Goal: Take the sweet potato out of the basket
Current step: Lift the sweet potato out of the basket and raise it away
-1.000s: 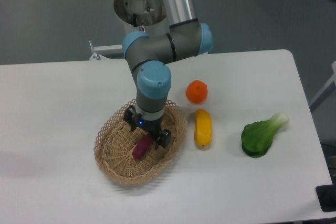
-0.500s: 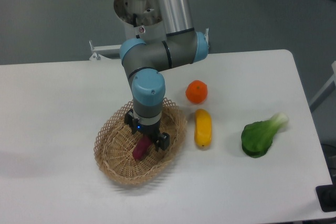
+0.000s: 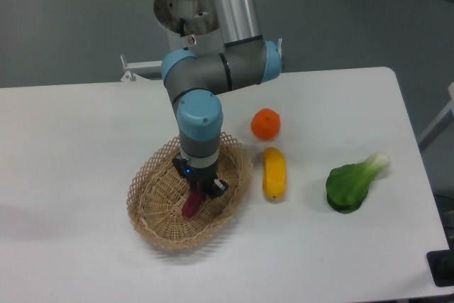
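The pincer (image 3: 196, 191) reaches straight down into the basket (image 3: 152, 212), its two dark fingers closed in tight on the upper end of the sweet potato (image 3: 191, 205). The sweet potato is reddish-purple and slim; its lower end points toward the front of the basket and appears to rest on the woven floor, though contact there cannot be told for certain. A small blue light glows on the pincer's body just above the fingers.

The basket is oval, tan wicker with a lacy looped rim, and sits on the white table (image 3: 71, 147) toward the near left of the group of things. Just beside its right rim lies a yellow vegetable (image 3: 274, 172), oblong, set lengthwise front to back. Further right, well apart from the basket, a leafy green vegetable (image 3: 351, 184) lies with its pale stem end turned up and to the right. Behind the yellow vegetable, near its far end, stands a round orange fruit (image 3: 266, 124).

The arm (image 3: 213, 76), grey with light blue joint caps, rises from the pincer to a base at the far edge of the table.
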You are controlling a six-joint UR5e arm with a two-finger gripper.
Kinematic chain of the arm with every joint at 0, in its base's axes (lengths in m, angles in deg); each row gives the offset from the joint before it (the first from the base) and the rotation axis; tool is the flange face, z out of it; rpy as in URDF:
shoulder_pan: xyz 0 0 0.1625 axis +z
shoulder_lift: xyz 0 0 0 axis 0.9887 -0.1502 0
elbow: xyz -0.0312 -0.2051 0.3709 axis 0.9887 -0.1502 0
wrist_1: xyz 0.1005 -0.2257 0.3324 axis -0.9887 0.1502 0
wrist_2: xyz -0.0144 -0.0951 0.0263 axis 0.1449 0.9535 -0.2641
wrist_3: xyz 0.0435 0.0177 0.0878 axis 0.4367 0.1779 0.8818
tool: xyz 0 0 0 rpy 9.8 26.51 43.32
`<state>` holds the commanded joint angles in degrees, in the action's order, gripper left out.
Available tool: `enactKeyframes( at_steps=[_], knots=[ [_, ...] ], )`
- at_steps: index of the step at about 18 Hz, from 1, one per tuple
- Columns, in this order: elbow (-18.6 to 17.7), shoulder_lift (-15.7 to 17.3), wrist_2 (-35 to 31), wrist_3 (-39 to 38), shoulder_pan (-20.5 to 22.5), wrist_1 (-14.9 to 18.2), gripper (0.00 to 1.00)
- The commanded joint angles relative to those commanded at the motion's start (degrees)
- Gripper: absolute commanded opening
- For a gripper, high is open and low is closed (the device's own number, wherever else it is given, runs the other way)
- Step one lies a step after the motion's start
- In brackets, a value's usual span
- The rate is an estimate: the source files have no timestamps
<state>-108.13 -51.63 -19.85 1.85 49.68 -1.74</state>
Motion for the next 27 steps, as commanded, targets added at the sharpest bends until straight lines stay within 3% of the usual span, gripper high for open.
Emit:
enactKeyframes(
  at_steps=[3,9,16,19,23,27],
  knots=[
    [1.58,1.32,0.00,2.45,1.40,0.44,0.15],
    [8.60,3.25,0.18,10.62,7.81,3.42,0.15],
    [18.18,4.66,0.53,25.91,19.41,15.89,0.15],
    [21.35,4.66,0.62,33.64,24.42,19.68,0.15],
    [22.24,4.58,1.93,39.98,28.91,20.65,0.15],
    [22.24,4.49,2.46,40.43,29.62,20.83,0.15]
  ],
)
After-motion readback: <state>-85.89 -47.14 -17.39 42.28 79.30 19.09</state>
